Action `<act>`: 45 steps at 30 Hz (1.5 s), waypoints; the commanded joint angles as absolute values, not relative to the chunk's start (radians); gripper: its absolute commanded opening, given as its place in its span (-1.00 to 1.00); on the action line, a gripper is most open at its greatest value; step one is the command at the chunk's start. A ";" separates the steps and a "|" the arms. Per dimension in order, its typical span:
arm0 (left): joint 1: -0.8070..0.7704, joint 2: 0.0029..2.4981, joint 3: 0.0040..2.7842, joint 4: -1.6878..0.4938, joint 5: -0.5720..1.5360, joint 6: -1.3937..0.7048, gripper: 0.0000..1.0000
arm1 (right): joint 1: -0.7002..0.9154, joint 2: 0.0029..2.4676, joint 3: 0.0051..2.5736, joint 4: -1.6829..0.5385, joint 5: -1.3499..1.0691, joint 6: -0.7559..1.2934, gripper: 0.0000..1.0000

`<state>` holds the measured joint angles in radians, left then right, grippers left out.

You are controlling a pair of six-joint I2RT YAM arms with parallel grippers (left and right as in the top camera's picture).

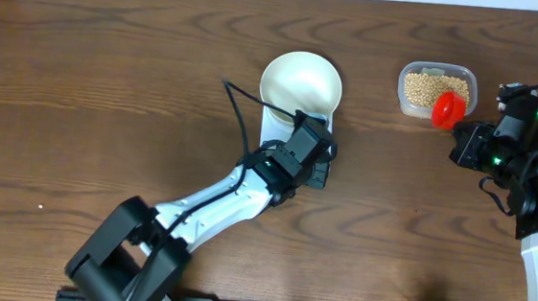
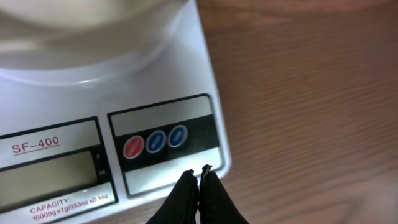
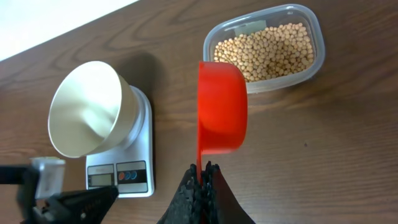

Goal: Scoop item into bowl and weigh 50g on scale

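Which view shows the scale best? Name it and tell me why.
Left wrist: the scale is close up, its three buttons and SF-400 label readable. Right wrist shows the whole scale small, under the bowl. Overhead, the bowl and left arm hide most of it.

White bowl [image 3: 87,115] sits upright on the flat white scale [image 3: 138,149] — tan beans [image 3: 267,50] fill a clear tub [image 3: 315,62], well apart.

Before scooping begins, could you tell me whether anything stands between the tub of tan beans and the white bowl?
Nothing visible does: bare wooden table lies between the tiny tan beans in the clear plastic tub and the round white bowl. The left gripper sits at the flat white scale's front, off that path.
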<state>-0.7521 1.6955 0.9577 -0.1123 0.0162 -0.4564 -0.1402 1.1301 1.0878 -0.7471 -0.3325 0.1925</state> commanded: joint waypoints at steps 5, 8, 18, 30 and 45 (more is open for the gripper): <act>-0.743 1.751 0.950 -0.102 -0.083 -0.411 -0.85 | -0.145 1.124 1.110 -0.748 -0.319 0.167 -0.98; -0.727 1.753 0.950 -0.095 -0.083 -0.389 -0.85 | -0.145 1.124 1.110 -0.748 -0.316 0.167 -0.98; -0.703 1.794 0.950 -0.058 -0.084 -0.328 -0.85 | -0.145 1.124 1.110 -0.748 -0.316 0.166 -0.98; -0.701 1.799 0.950 -0.058 -0.124 -0.314 -0.85 | -0.145 1.124 1.110 -0.748 -0.316 0.166 -0.98; -0.701 1.852 0.950 -0.039 -0.117 -0.315 -0.85 | -0.145 1.124 1.110 -0.749 -0.312 0.159 -0.98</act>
